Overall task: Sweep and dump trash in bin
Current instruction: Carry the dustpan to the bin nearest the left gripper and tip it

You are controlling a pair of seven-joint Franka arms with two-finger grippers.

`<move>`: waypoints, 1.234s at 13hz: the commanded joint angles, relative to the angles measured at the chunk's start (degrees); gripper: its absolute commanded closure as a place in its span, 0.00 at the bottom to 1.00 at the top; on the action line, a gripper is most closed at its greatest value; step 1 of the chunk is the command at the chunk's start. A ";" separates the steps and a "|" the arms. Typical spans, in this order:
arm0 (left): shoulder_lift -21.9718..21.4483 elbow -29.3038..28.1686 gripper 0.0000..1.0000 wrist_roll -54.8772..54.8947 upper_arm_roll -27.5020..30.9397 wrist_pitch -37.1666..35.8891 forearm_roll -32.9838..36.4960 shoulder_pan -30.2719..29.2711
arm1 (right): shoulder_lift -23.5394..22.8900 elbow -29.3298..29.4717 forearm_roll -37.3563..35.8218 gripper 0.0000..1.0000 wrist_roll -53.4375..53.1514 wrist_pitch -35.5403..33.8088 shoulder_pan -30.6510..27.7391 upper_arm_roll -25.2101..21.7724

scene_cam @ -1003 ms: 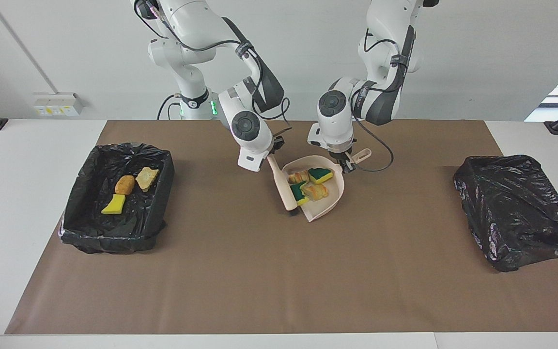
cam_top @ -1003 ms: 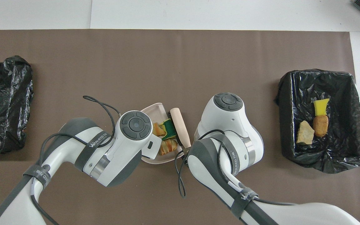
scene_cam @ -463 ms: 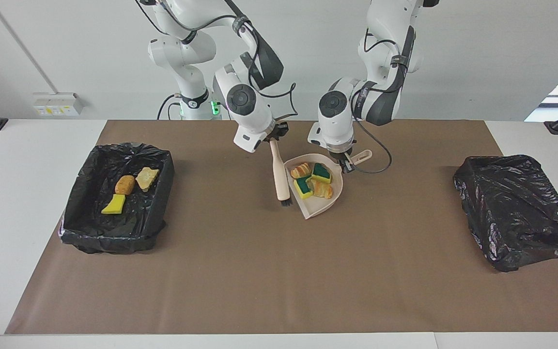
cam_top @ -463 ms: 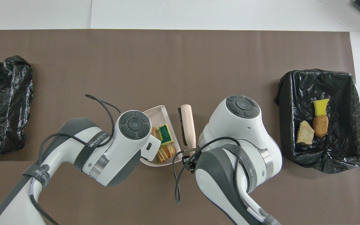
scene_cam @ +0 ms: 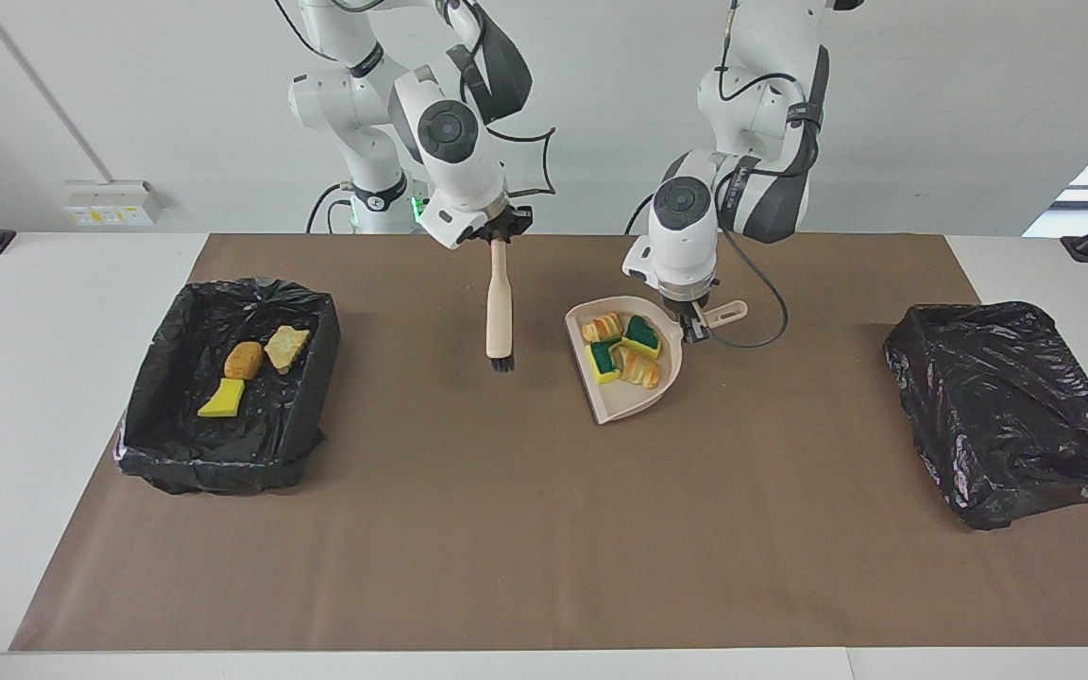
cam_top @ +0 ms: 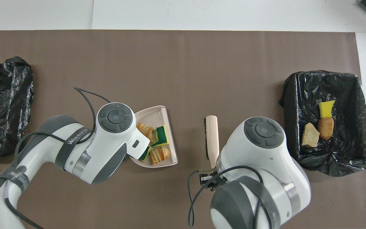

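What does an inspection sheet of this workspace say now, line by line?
Surface: brown mat on a white table.
Job's things: four scraps in the beige dustpan; three bits in the lined bin at the right arm's end.
Clutter: second black-bagged bin at the left arm's end.
Claws: right claw holds the brush hanging bristles down; left claw grips the dustpan's handle.
Cables: black leads loop at both wrists.
Surroundings: wall socket box.
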State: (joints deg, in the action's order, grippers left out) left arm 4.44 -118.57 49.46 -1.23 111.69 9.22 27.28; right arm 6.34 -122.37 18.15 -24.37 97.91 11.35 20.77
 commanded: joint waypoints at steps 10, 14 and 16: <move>-7.01 7.28 1.00 32.60 0.18 -1.40 -0.35 -36.30 | -6.42 -7.53 -0.57 1.00 -19.05 20.55 16.33 0.42; 2.47 20.45 1.00 43.68 0.18 0.64 -0.09 -46.76 | -6.61 -8.15 -0.92 1.00 -14.83 20.66 16.25 0.33; 7.92 29.67 1.00 55.69 0.26 0.72 0.62 -50.99 | -6.61 -8.93 -1.45 1.00 -12.29 21.01 15.89 0.24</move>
State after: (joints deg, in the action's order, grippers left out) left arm 5.49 -99.73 96.62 -0.18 113.21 9.44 -19.84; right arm -0.97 -130.33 17.89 -39.60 118.26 27.68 21.13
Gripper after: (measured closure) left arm 0.674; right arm 0.731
